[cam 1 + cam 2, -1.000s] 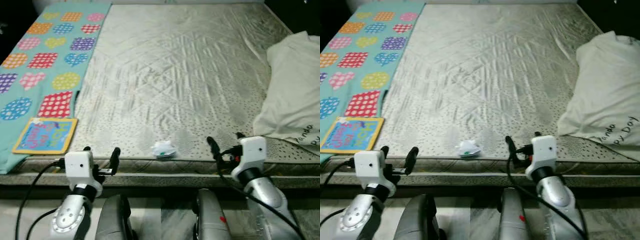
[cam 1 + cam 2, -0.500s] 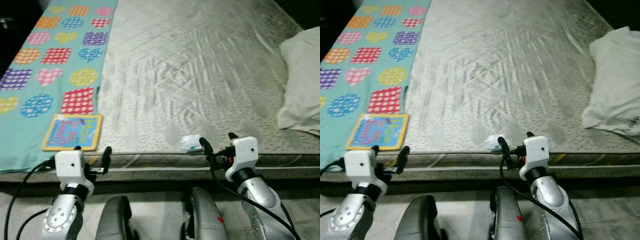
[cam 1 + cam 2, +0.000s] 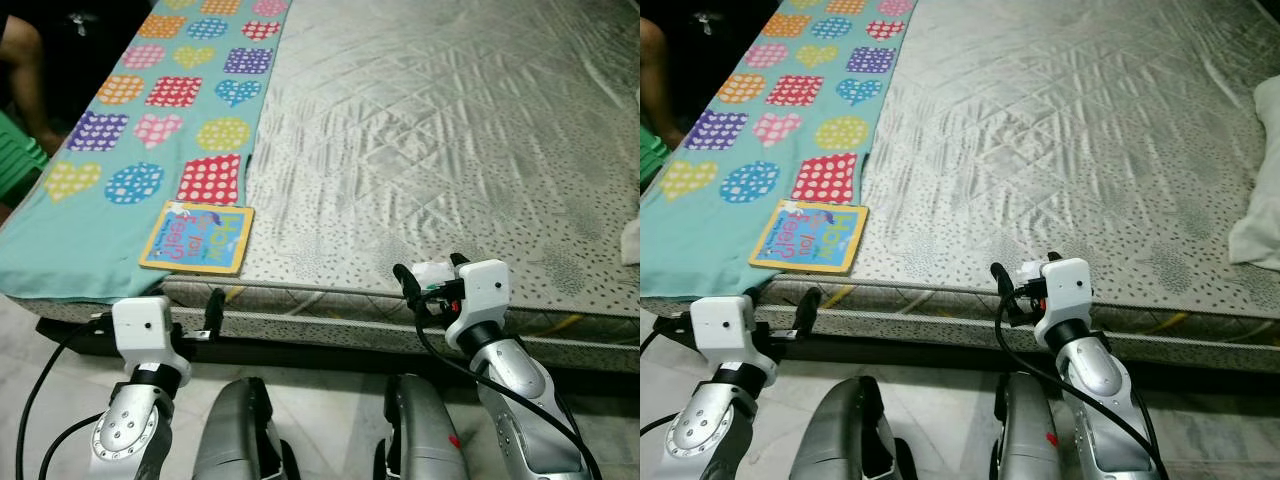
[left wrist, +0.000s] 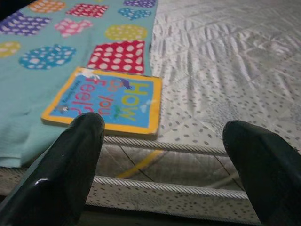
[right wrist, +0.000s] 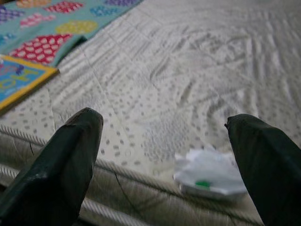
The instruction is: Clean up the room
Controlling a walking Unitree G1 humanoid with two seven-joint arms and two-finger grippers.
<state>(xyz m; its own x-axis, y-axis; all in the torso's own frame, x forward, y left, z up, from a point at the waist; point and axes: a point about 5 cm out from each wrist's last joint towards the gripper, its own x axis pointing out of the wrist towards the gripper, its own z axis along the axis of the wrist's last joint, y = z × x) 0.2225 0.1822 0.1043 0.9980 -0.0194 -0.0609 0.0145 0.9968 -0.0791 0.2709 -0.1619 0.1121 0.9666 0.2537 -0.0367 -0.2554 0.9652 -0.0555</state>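
At the far left a person's leg and a green seat sit beside the bed, both cut off by the frame. Next comes the teal blanket with coloured hearts and circles, and a picture book lying half on it, near the mattress edge. The left gripper hangs just below that edge, in front of the book, its fingers spread wide and holding nothing.

Further right, the right gripper is level with the mattress edge, fingers also spread and empty, with a crumpled white wrapper lying on the edge just ahead of it, between the two tips.

This looks like the approach to picking up the wrapper: the next move calls for easing the right gripper forward around it and pinching.

In the right eye view the wrapper is mostly hidden behind the gripper, and a white pillow is cut off at the right
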